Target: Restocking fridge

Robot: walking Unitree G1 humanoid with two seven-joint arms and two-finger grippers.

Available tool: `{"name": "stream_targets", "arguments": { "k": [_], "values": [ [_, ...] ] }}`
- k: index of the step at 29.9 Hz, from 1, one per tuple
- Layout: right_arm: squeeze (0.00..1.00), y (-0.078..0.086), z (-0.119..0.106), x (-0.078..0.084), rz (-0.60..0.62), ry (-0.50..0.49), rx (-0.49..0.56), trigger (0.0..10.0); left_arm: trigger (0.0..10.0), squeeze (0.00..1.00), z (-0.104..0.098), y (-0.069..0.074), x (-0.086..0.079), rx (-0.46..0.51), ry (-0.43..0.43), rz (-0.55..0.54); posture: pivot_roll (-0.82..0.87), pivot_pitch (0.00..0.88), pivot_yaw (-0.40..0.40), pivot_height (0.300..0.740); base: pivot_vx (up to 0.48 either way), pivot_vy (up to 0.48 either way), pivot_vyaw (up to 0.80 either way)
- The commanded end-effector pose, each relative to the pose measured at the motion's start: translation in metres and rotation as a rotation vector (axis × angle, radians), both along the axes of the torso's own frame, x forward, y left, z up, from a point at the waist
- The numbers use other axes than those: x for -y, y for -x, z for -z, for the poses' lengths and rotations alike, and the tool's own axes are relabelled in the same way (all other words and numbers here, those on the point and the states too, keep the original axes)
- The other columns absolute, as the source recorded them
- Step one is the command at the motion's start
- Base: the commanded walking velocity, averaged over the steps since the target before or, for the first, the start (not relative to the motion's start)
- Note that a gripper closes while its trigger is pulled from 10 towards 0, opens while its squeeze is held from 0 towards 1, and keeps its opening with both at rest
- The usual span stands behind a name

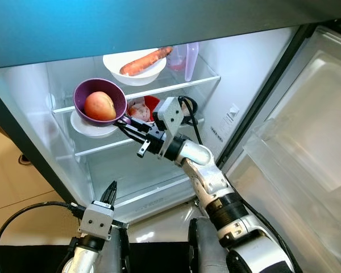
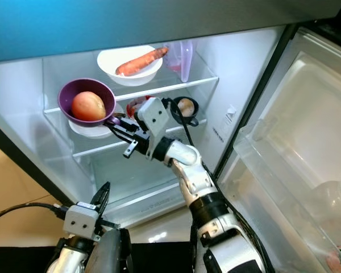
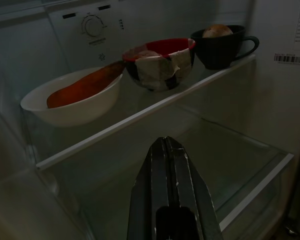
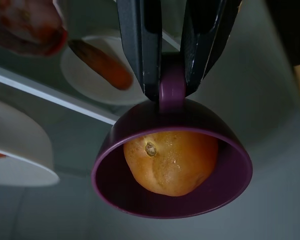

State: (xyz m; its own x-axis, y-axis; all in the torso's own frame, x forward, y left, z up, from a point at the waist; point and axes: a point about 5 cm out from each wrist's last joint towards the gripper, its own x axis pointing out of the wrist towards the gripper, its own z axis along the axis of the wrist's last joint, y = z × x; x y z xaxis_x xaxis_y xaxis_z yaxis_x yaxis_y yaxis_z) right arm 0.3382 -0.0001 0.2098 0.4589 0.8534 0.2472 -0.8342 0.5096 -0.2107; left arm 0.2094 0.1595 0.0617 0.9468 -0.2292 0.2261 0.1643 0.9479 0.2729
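Down low, the left tool (image 1: 110,192) hangs before the open fridge (image 1: 233,68), its fingers pressed together. Higher up, the right tool (image 1: 127,122) is clamped on the handle of the purple cup (image 1: 96,94), an orange-yellow fruit (image 1: 99,106) inside, held just before the middle shelf (image 1: 111,146) over a white dish (image 1: 94,130). Beyond, the top shelf carries a white bowl (image 1: 137,75) with a carrot (image 1: 146,61).

Two white bowls (image 1: 134,69); one purple cup (image 1: 99,100); two carrots (image 1: 146,61); one black mug (image 2: 186,107).
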Motion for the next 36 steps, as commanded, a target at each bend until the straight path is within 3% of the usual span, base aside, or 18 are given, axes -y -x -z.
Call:
{"name": "stream_targets", "arguments": {
  "k": [1,10,23,36],
  "values": [
    [0.0,-0.004,-0.008,0.0,0.033,-0.009,0.033,10.0,10.0,0.0,0.002,0.002,0.003,-0.02,-0.002,0.015,-0.11,0.192,-0.077,0.593,0.0,0.0,0.0],
    [0.0,-0.017,-0.015,-0.003,0.111,0.032,0.039,10.0,10.0,0.0,-0.002,-0.001,0.005,-0.005,-0.003,0.028,-0.11,0.194,-0.076,0.593,0.0,0.0,0.0],
    [0.0,-0.045,-0.037,-0.013,0.295,0.034,-0.067,10.0,10.0,0.0,-0.012,-0.008,0.013,0.027,0.011,0.06,-0.11,0.197,-0.081,0.593,0.0,0.0,0.0],
    [0.0,-0.052,-0.046,-0.017,0.342,0.017,-0.125,10.0,10.0,0.0,-0.031,-0.017,0.023,0.088,0.034,0.096,-0.11,0.201,-0.094,0.593,0.0,0.0,0.0]
  ]
}}
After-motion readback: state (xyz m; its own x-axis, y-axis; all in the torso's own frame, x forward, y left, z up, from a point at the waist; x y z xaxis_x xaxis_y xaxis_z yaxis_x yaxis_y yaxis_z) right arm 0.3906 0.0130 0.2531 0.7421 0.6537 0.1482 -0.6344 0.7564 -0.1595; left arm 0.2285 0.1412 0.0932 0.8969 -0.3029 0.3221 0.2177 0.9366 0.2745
